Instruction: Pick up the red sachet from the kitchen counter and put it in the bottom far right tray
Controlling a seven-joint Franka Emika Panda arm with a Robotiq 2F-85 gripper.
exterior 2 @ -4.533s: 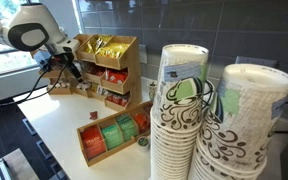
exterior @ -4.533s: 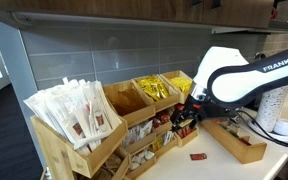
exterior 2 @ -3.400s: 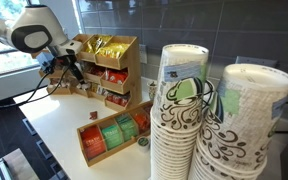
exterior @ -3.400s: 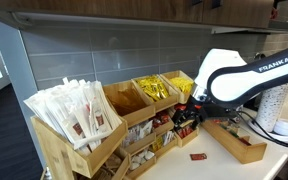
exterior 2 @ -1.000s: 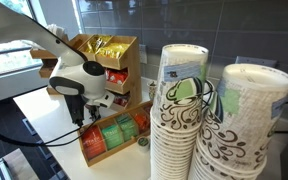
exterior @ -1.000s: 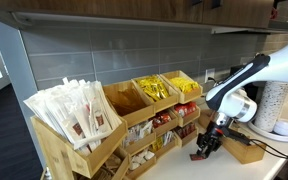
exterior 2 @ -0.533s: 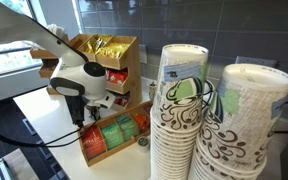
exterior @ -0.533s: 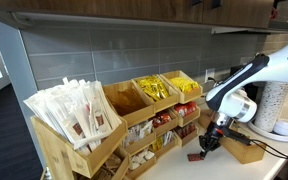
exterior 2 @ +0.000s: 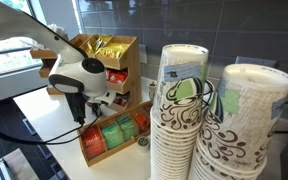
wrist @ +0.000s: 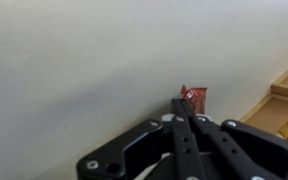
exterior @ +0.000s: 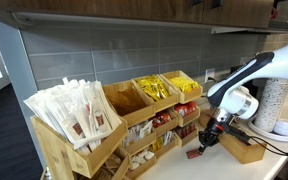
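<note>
While the white robot arm [exterior: 252, 72] reaches down over the smooth pale whitish tabletop [exterior: 216, 168], its black jaws are pinched together on the small flat red sachet [wrist: 192, 97]. In the wrist view the sachet sticks out past the two fingertips [wrist: 182, 115] that press on it. Behind the sachet in that view is the tabletop, with a corner of the wooden tiered organiser at the edge. In an exterior view the jaws hang between the end of the light wood tiered organiser [exterior: 134, 128] and the low tray. Whether the sachet's lower edge touches the tabletop cannot be told there. The bottom far right tray [exterior: 188, 126], the end compartment of the organiser's lower row, holds red packets. It sits just beside the jaws, apart from the sachet. Yellow packets [exterior: 162, 90] fill the upper bins above it. Tall stacks of patterned paper cups [exterior 2: 189, 115] stand in the foreground of an exterior view, where the arm hides the sachet.
</note>
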